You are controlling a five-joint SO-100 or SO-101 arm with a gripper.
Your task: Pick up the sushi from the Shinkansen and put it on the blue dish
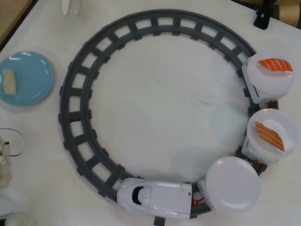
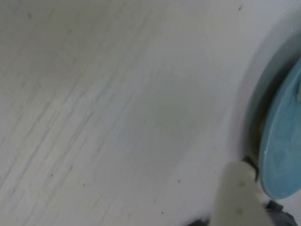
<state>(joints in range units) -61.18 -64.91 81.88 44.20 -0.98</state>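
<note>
A: Overhead view. Grey ring track (image 1: pixel 70 101) on a white table (image 1: pixel 164 94). The Shinkansen (image 1: pixel 155 198) sits at the bottom of the ring, nose to the left, three plate cars curving up the right side.

B: Loads?

A: First car's plate (image 1: pixel 233 184) bare. Middle plate carries the sushi (image 1: pixel 269 135), dull orange, thin stripes, lying diagonally. Top plate holds a vivid salmon piece (image 1: pixel 275 64).

B: The blue dish?

A: The blue dish (image 1: pixel 33 82) is at far left, outside the track, well apart from the train. A pale cream piece (image 1: pixel 9 81) rests on its left part.

B: Gripper?

A: Wrist view: only a blurred cream fingertip (image 2: pixel 240 200) at the bottom edge, just beside the dish rim. Cannot tell whether the fingers are spread or closed.
</note>
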